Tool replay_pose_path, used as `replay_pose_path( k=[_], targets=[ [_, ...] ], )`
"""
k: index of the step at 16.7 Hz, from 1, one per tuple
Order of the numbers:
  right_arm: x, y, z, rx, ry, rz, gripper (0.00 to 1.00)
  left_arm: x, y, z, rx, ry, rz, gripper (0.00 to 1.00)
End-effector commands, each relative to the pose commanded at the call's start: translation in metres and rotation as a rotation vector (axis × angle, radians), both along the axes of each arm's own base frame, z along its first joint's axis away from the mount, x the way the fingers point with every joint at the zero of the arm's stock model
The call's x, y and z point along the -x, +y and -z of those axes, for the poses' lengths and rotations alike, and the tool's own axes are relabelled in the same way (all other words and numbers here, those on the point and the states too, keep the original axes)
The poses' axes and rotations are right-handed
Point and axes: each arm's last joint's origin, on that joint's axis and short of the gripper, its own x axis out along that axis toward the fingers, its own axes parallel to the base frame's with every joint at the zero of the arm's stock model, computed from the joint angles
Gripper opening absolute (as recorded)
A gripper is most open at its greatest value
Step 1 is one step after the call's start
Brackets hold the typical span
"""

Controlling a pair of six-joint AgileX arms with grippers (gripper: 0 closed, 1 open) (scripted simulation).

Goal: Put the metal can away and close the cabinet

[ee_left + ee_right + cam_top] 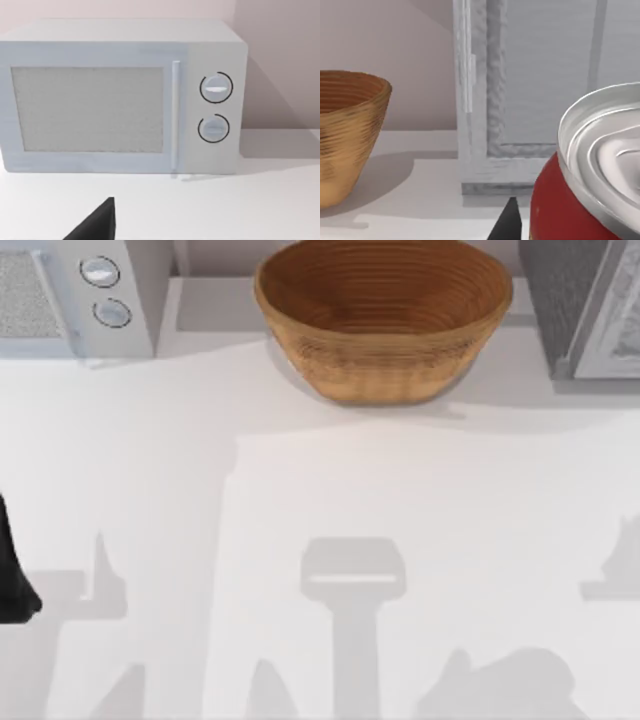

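The metal can (580,190), red with a shiny silver lid, looms very close in the right wrist view. My right gripper (520,225) is shut on it, with one dark finger (509,220) against its side and the other hidden behind the can. Straight ahead of the can stands the grey cabinet (520,100), which sits at the table's back right corner (600,310). I cannot tell how far its door is open. My left gripper (15,580) is parked at the left edge of the table, facing the microwave.
A large wicker bowl (385,320) stands at the back middle, left of the cabinet (345,135). A white microwave (120,95) fills the back left corner (90,290). Bare white tabletop (320,490) spreads in front of them.
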Motion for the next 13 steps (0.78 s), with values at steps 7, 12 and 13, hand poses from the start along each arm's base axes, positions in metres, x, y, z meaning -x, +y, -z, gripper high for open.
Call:
replay_pose_path(
  k=[7,12,13],
  targets=[
    [0.011,-0.003,0.019,0.007,-0.03,-0.002,0.0,0.0,0.0,0.0,0.0,0.0,0.0,1.0],
    [0.012,-0.003,0.015,0.005,-0.03,-0.004,0.0,0.0,0.0,0.0,0.0,0.0,0.0,1.0],
    [0.012,-0.003,0.01,0.005,-0.03,-0.004,0.0,0.0,0.0,0.0,0.0,0.0,0.0,1.0]
  ],
)
